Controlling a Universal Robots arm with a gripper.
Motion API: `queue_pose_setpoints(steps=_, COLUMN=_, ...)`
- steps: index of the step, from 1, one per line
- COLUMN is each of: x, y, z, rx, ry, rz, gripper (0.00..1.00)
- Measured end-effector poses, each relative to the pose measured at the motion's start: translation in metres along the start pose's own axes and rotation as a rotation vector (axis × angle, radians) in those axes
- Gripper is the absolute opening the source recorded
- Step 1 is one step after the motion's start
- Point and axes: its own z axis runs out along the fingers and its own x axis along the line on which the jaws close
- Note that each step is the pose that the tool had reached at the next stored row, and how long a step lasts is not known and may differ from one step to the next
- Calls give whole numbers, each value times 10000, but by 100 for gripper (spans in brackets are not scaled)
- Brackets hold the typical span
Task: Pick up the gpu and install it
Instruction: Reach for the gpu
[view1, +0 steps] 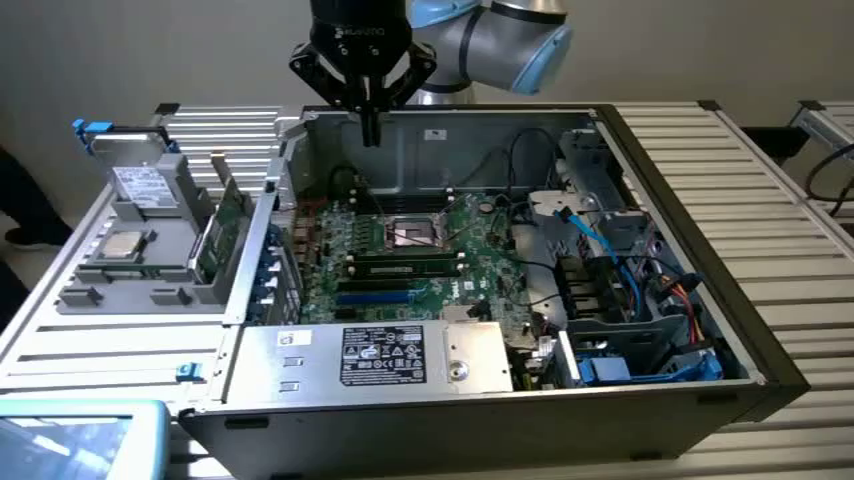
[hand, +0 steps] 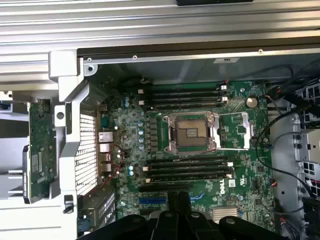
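Table (view1: 747, 200): slatted metal, carrying the open computer case (view1: 441, 150) and everything beside it.
Case: lies on its side with the panel off, so the motherboard (view1: 474, 260) faces up and can be reached from above.
Arm (view1: 514, 35): comes in over the case's rear wall, with the wrist pointing straight down.
Holder (view1: 120, 280): a grey parts rack just outside the case, on the exterior view's left.
Gpu (hand: 41, 150): stands on edge in the holder, just beside the case's side wall. It is untouched, with the green board showing and the black cooler on the face turned away from the case.
Gripper (view1: 370, 130): hangs above the motherboard, well apart from the gpu. Its jaws are pressed together on nothing.
Step in hand: judged to be the reach for the gpu, since no pick-up has been made.
Doing it well: the jaws would have to spread before they descend, and the gripper should cross the case wall high. A pinch on the bare top edge of the board, clear of the cooler, looks safest, followed by a straight lift out of the holder.
Blue slot (hand: 155, 200): sits on the motherboard inside the case and is vacant.
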Motion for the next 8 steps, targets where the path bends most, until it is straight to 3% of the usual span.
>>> queue_pose_setpoints(steps=8, x=1, y=0, z=-1, rx=1, ry=-1, rz=0, gripper=12)
